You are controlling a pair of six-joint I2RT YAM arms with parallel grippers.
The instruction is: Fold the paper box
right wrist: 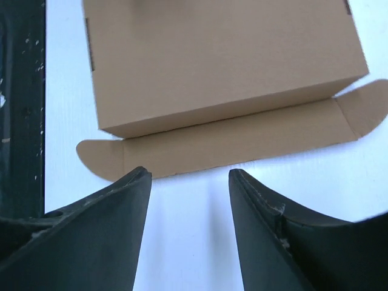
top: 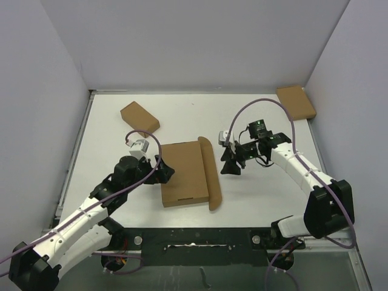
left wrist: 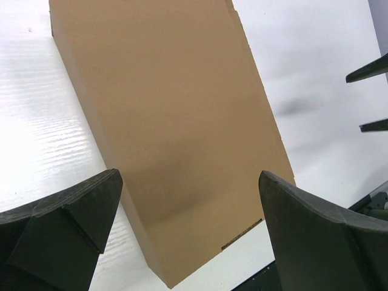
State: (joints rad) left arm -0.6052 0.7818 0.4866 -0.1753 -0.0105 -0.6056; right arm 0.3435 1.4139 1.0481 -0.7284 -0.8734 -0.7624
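White tabletop (top: 182,115), pale walls (top: 194,42), paper box (top: 183,173) lying mid-table, left pincer (left wrist: 189,176) and right pincer (right wrist: 189,174) both spread

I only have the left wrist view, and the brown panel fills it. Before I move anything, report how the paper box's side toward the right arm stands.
Observer: The paper box has one long flap sticking out untucked along that side, with a rounded tab at each end.
Operator: Tell me whether the right jaws have hold of it.
Observer: No. The right jaws stand open just short of the flap, with only bare table between them.
Operator: List what else is on the table.
Observer: Two smaller cardboard boxes, one beyond the paper box to the left and one at the far right corner. Both are apart from the paper box.
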